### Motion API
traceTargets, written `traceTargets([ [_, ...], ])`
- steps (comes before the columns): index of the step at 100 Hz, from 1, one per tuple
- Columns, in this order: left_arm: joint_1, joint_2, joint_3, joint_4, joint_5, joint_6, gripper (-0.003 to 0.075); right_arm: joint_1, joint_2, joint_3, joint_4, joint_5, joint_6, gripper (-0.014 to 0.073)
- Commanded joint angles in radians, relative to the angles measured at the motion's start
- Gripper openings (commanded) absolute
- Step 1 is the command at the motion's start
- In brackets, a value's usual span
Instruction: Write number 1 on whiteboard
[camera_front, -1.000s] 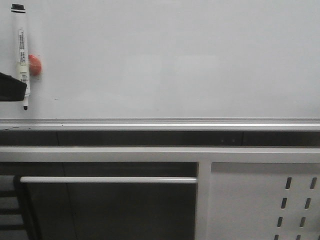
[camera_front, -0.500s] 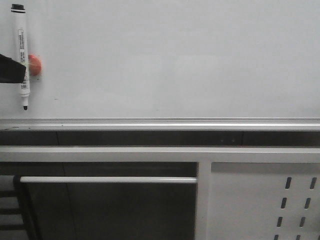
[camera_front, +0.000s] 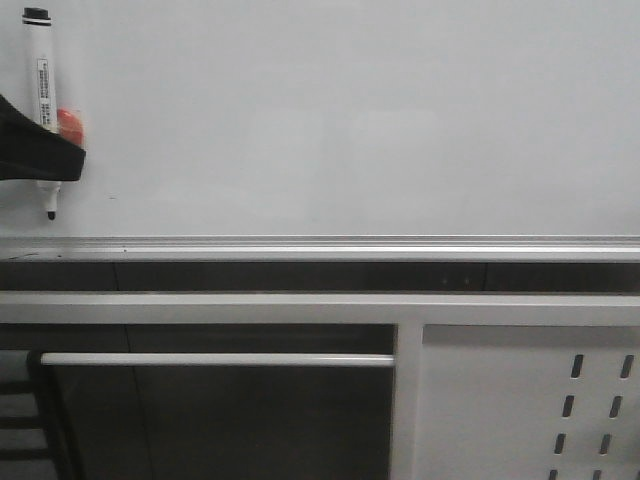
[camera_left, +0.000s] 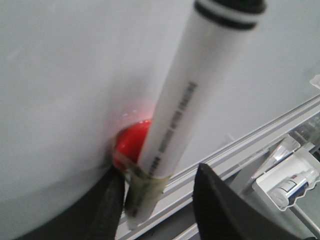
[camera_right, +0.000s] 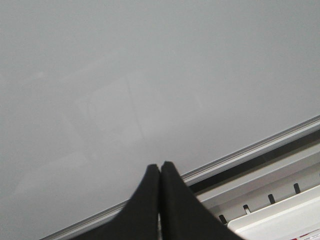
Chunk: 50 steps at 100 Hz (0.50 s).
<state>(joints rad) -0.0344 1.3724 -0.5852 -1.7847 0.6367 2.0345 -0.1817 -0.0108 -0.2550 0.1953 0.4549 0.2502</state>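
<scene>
Showing unreadable black print, marker (camera_left: 175, 125) label.

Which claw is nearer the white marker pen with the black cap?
Left. The left claw straddles the white marker pen. The right claw faces bare whiteboard, no pen in its view.

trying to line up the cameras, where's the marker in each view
Front view: the marker stands upright at the far left, against the whiteboard.
Left wrist view: it runs diagonally across the middle.
Right wrist view: not in it.
Shared landmark: the whiteboard's silver frame edge.
</scene>
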Motion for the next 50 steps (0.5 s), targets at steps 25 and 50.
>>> traceTargets([
  [25, -0.025, 0.003, -0.059, -0.067, 0.017, 0.000, -0.0017, -0.005, -0.008, -0.036, 0.003, -0.095, -0.011, -0.0071],
  [50, -0.025, 0.003, -0.059, -0.067, 0.034, -0.028, -0.0018, -0.005, -0.008, -0.036, -0.001, -0.095, -0.011, -0.0071],
])
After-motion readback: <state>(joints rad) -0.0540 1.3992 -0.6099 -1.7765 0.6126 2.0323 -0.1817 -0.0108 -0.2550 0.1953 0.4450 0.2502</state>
